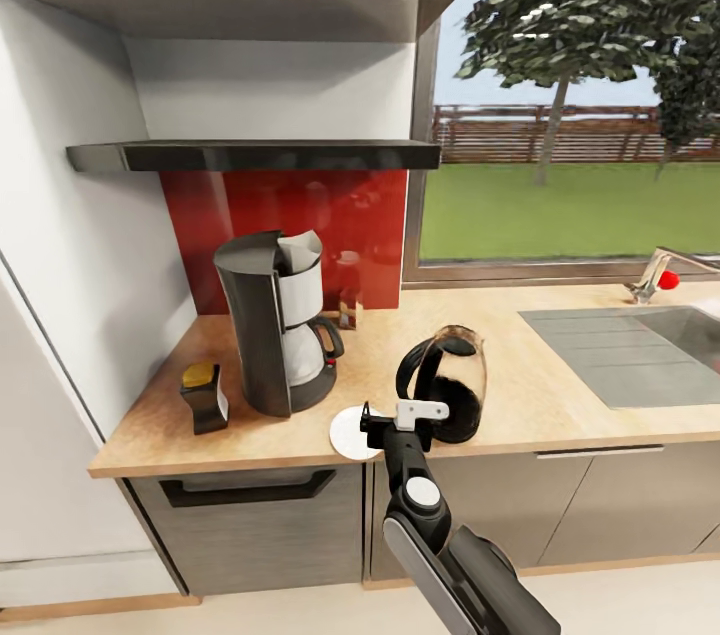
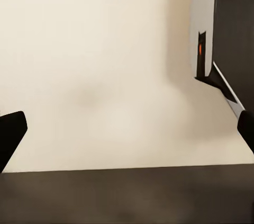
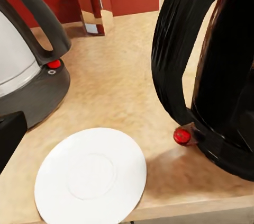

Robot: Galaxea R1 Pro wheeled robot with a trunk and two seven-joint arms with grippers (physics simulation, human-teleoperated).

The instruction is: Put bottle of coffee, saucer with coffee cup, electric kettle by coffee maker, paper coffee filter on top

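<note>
At frame centre the right gripper [image 1: 385, 432] hovers with fingers apart and empty between saucer [image 1: 350, 432] and electric kettle [image 1: 447, 397], both already beside the coffee maker [image 1: 275, 320], filter seemingly on top, bottle [image 1: 204, 396] at its left; the cup remains.

Pale cream floor [image 2: 106, 75] between two dark fingertips [image 2: 10, 134], a white-and-dark cabinet edge [image 2: 203, 23] beyond.
</note>
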